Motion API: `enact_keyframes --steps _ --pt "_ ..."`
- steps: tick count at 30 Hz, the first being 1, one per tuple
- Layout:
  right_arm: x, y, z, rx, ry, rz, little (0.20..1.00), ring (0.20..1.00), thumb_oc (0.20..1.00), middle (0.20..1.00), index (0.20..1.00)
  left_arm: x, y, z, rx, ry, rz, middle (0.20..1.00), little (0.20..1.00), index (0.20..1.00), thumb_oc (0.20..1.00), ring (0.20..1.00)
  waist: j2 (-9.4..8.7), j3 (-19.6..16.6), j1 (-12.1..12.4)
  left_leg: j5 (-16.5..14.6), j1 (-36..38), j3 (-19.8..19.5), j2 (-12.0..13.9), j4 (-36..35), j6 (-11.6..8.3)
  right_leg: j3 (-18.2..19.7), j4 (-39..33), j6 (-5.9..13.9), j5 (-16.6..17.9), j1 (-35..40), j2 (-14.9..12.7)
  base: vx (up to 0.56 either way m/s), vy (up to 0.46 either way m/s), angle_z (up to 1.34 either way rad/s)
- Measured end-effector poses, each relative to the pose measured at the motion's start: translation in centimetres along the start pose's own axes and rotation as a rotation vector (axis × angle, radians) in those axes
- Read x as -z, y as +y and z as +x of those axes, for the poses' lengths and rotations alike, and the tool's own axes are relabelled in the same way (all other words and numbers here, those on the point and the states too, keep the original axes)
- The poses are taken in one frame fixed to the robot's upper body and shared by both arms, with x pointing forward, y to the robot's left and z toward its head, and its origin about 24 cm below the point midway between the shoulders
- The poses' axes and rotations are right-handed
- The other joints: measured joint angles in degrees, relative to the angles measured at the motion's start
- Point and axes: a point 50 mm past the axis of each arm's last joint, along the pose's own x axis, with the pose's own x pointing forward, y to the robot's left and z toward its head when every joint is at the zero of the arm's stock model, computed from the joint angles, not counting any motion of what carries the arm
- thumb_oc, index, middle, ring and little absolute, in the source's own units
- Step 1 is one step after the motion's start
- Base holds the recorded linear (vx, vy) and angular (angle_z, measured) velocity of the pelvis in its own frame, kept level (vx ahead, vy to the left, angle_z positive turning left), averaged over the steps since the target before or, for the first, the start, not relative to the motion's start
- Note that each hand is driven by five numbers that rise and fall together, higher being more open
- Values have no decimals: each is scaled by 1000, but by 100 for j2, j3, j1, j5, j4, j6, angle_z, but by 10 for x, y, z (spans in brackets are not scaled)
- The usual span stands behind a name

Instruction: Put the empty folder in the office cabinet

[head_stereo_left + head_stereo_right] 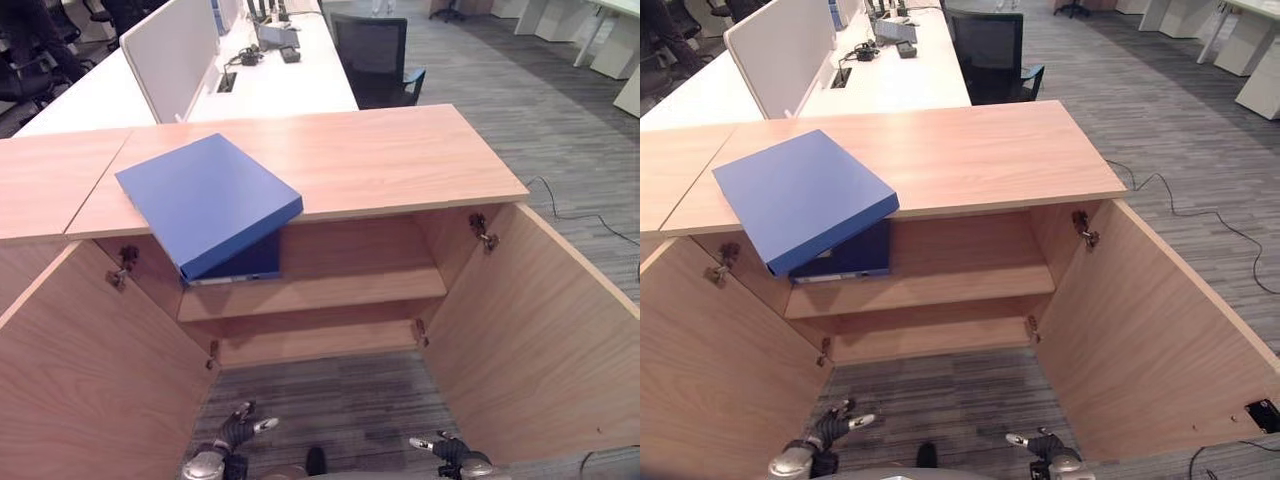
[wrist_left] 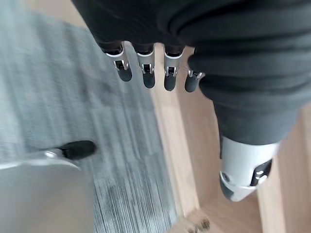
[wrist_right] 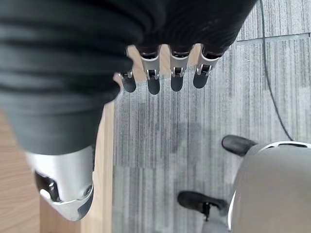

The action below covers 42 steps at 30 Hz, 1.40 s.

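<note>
Left eye view: a low wooden office cabinet (image 1: 330, 150) is seen with both doors swung wide. A flat blue folder (image 1: 205, 200) is laid on the cabinet top near its front left corner, overhanging the front edge, untouched. A second blue binder (image 1: 240, 265) is laid flat on the upper shelf. Lowest down, the left hand (image 1: 235, 430) and right hand (image 1: 445, 450) are held over grey carpet, fingers straight and empty.

Both the left hand (image 2: 150, 58) and the right hand (image 3: 165, 63) have silver fingers with dark tips, under dark ribbed covers.
</note>
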Motion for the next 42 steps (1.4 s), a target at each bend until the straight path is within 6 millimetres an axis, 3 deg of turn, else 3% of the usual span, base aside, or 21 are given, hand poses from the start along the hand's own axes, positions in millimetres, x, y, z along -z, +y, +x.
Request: enact_keyframes --steps 3,5,7,8,10,13,19,21,29,35,38,39,42 --pt "12 1 -3 -7 11 -21 1000 1000 1000 1000 1000 3 24 -18 -123 -57 -139 1000 1000 1000 1000 1000 21 -79 80 41 93 -60 71 -3 -67 -32 -373 -84 175 310 142 -34 -178 8" --pt "21 1 -5 -7 16 -3 1000 1000 1000 1000 1000 -30 57 -48 -298 -304 -245 1000 1000 1000 1000 1000 -55 -74 110 57 93 -147 119 -6 -168 -110 -437 -117 205 367 215 -20 -126 19" --pt "33 -3 -6 8 57 3 1000 1000 1000 1000 1000 -44 78 -56 -438 -386 -257 1000 1000 1000 1000 1000 -20 -95 227 77 91 -216 139 -7 -209 -167 -411 -140 186 376 248 -1 -77 16" --pt "39 -6 -8 21 76 21 1000 1000 1000 1000 1000 -48 98 -63 -571 -407 -275 1000 1000 1000 1000 1000 3 -88 242 40 85 -230 163 -24 -270 -175 -407 -149 179 370 277 1 -93 9" --pt "43 -9 -8 29 92 21 1000 1000 1000 1000 1000 -51 112 -70 -678 -411 -226 1000 1000 1000 1000 1000 42 -94 242 48 86 -240 169 -50 -291 -177 -405 -154 151 371 287 -2 -96 4" --pt "54 -8 -10 28 128 21 1000 1000 1000 1000 1000 -77 132 -89 -848 -510 -74 1000 1000 1000 1000 1000 27 -99 273 68 62 -307 170 -54 -318 -239 -408 -155 151 373 295 -9 -87 9" --pt "59 -2 -12 16 133 27 1000 1000 1000 1000 1000 -137 147 -118 -1047 -742 269 1000 1000 1000 1000 1000 -166 -126 357 105 29 -363 158 -20 -312 -289 -411 -179 164 373 299 -15 -65 5" --pt "57 -3 -11 20 122 32 1000 1000 1000 1000 1000 -150 148 -122 -1077 -798 303 1000 1000 1000 1000 1000 -173 -120 372 105 28 -362 154 -18 -312 -289 -411 -178 165 372 296 1 -36 0" --pt "52 -2 -10 24 98 30 1000 1000 1000 1000 1000 -168 146 -128 -1121 -865 400 1000 1000 1000 1000 1000 -190 -87 378 108 47 -362 154 -4 -314 -288 -418 -179 165 392 299 4 -17 0" --pt "44 -4 -8 40 91 30 1000 1000 1000 1000 1000 -189 111 -113 -908 -962 611 1000 1000 1000 1000 1000 -204 -61 357 99 106 -355 157 -52 -330 -277 -421 -185 161 432 298 -2 -1 -1" --pt "44 -4 -8 40 89 30 1000 1000 1000 1000 1000 -193 109 -112 -899 -970 667 1000 1000 1000 1000 1000 -207 -62 345 89 111 -350 157 -53 -344 -272 -421 -186 161 433 296 0 0 0" --pt "43 -4 -8 40 88 27 1000 1000 1000 1000 1000 -197 111 -111 -885 -958 781 1000 1000 1000 1000 1000 -213 -65 322 107 117 -342 157 -51 -318 -264 -419 -187 162 433 296 -7 12 -3" --pt "41 -4 -7 40 82 25 1000 1000 1000 1000 1000 -200 118 -108 -888 -923 914 1000 1000 1000 1000 1000 -212 -65 240 108 141 -321 157 -43 -317 -248 -418 -187 163 453 292 2 5 -2"
